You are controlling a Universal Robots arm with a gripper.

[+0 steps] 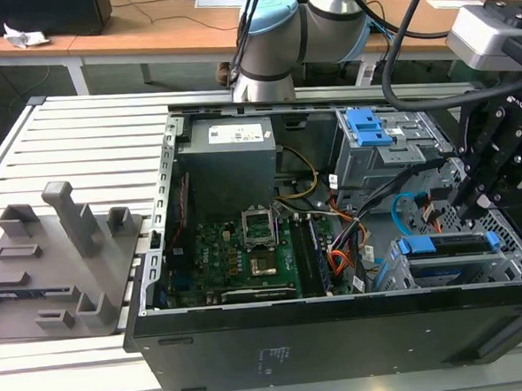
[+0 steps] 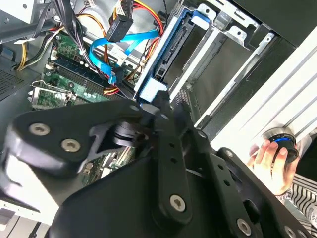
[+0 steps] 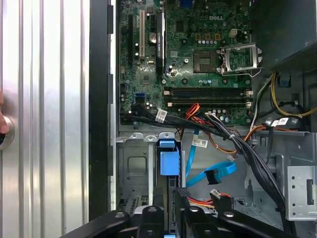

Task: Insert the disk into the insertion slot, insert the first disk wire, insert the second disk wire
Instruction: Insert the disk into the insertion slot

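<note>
Hovering at the exterior view's right, the black gripper (image 1: 472, 205) hangs just above the disk (image 1: 448, 244), whose blue carrier sits inside the insertion slot (image 1: 392, 274) of the silver cage, lower right in the open computer case (image 1: 341, 337). The claw is partly open; whether it is closing cannot be told. A light blue cable (image 1: 404, 206) loops near the cage.

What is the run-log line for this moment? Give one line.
disk: in insertion slot | pincer: close over disk | blue wire: connector end loose, not at disk
</note>
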